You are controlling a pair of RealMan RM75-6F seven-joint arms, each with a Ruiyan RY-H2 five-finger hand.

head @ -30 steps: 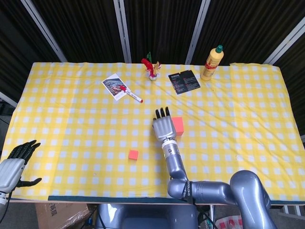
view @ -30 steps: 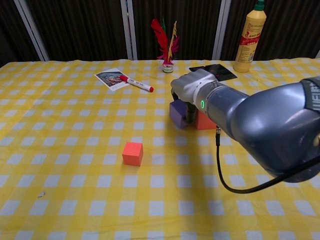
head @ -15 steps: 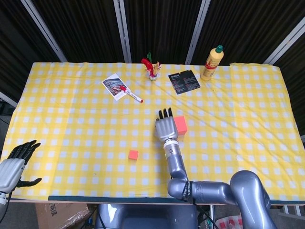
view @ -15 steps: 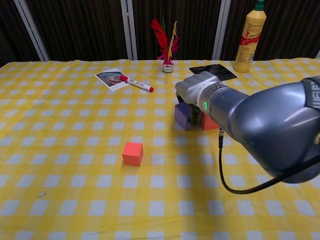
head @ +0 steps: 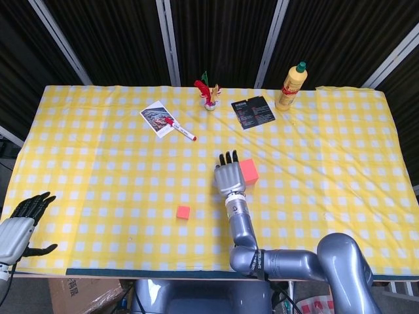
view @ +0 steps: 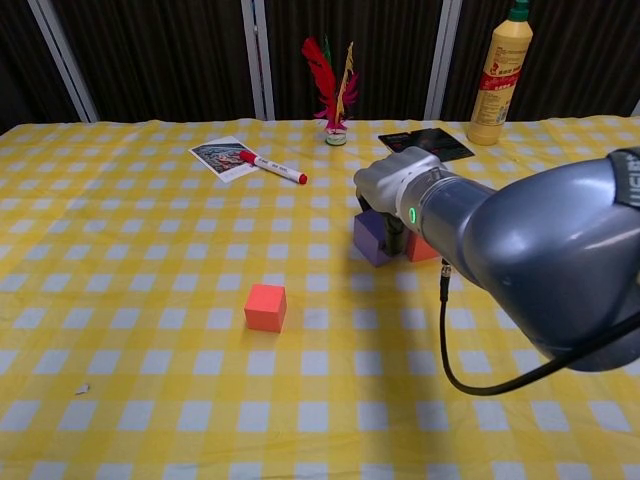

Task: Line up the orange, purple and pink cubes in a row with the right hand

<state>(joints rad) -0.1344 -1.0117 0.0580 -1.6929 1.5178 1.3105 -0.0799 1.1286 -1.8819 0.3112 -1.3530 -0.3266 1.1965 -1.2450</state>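
Movement over the last second is small but clear: the right robot hand (view: 395, 190) has carried the purple cube (view: 372, 238) toward 3 o'clock, and in the chest view the cube now sits close to the pink cube (view: 420, 246) with the thumb between them, where a second ago it stood a little further toward 9 o'clock. From the head view the right robot hand (head: 230, 176) covers the purple cube entirely, with the pink cube (head: 248, 171) just beside it at 3 o'clock. The fingers curl down over the purple cube, but I cannot tell whether they grip it or only rest on it. The left robot hand (head: 18, 229) lies at the 8 o'clock corner of the desk (head: 340, 157), fingers spread, holding nothing.

Two cubes look paired, so that part of the row seems nearly settled. The orange cube (view: 266, 307) stands well apart toward 7 o'clock of the pair, untouched; judging by this, it is the piece left to bring into line. A red marker (view: 272, 167) on a photo card (view: 222, 157), a feather shuttlecock (view: 333, 90) and a yellow bottle (view: 499, 76) sit at the 12 o'clock side, out of the way.
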